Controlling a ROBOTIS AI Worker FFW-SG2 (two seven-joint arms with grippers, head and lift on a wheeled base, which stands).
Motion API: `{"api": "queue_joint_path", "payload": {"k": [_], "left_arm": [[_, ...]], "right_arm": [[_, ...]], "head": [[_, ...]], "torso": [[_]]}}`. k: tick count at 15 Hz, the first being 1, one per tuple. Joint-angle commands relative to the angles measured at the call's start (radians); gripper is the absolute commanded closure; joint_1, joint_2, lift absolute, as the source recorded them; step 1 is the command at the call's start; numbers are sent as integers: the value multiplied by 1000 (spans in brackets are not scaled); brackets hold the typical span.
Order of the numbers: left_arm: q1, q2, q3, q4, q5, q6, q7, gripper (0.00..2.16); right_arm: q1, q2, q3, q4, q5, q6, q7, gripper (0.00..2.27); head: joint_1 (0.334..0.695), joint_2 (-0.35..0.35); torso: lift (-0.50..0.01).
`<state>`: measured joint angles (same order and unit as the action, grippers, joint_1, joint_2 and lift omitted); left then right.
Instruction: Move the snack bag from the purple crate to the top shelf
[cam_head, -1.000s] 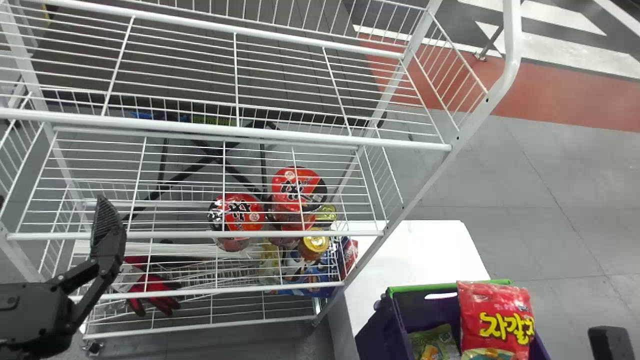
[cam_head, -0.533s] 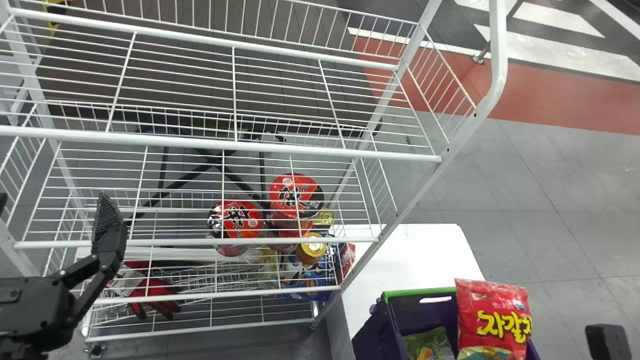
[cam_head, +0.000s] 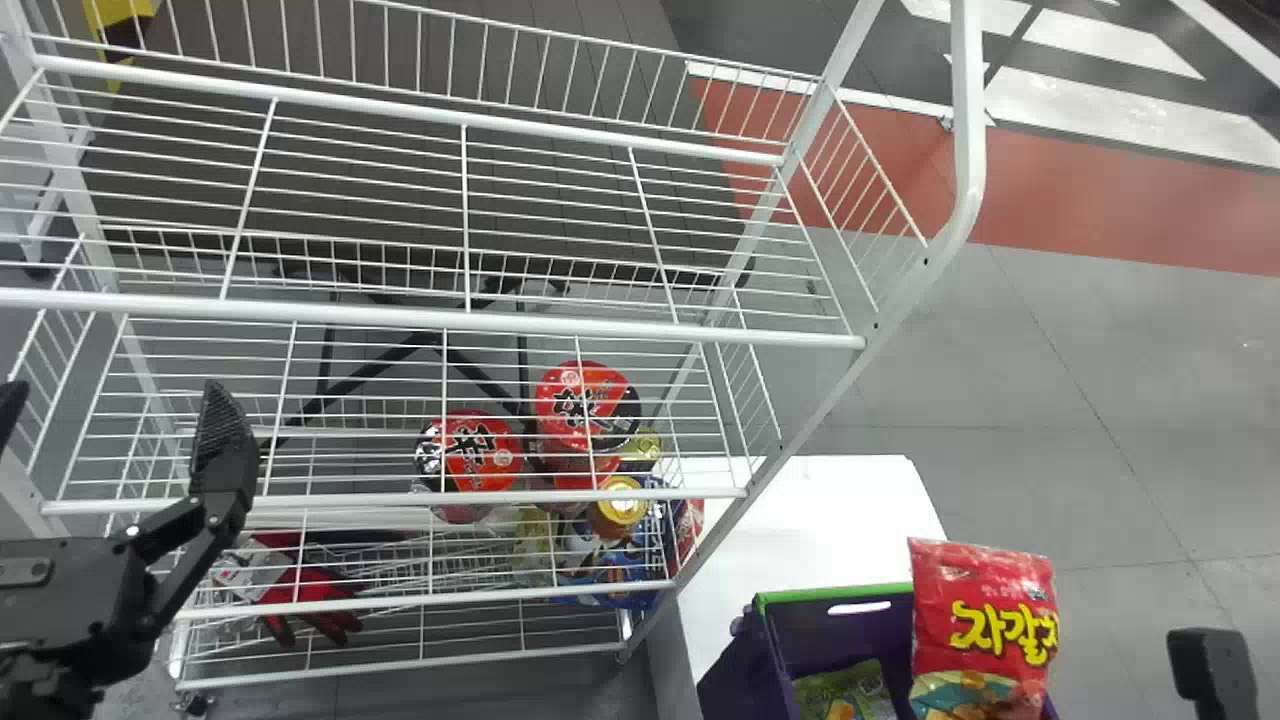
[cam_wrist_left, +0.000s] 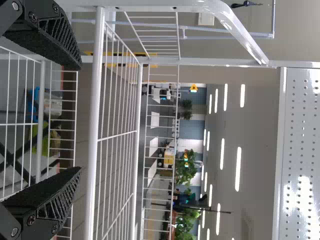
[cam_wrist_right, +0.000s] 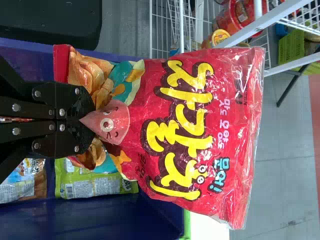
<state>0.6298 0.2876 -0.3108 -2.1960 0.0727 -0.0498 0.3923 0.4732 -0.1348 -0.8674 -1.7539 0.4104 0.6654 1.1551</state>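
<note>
Pinching red snack bag (cam_wrist_right: 220, 135) by bottom end with right gripper (cam_wrist_right: 89, 120), over purple crate (cam_head: 828, 640) — might twist or slip from such small hold. If lifted too low, could bump top shelf (cam_head: 430, 320). With left gripper (cam_wrist_left: 80, 118) — spread wide.

I have the white counter (cam_head: 800, 520) well to the right of my left hand (cam_head: 113, 392), with the purple crate (cam_head: 738, 668) on it. The wire shelf (cam_head: 430, 319) stands before that hand; its lower levels carry red-lidded bowls (cam_head: 482, 455) and a gold-lidded jar (cam_head: 620, 508) to the hand's right.
</note>
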Motion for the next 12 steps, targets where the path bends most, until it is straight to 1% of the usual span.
{"api": "queue_joint_path", "payload": {"k": [1, 12], "left_arm": [[1, -1, -1, 2, -1, 0, -1, 100], [25, 4, -4, -19, -13, -9, 7, 103]], "right_arm": [[-5, 1, 7, -1, 4, 6, 0, 1622], [2, 4, -4, -29, 5, 21, 18, 1622]], "head": [[695, -350], [695, -350]], "torso": [[-143], [-99]]}}
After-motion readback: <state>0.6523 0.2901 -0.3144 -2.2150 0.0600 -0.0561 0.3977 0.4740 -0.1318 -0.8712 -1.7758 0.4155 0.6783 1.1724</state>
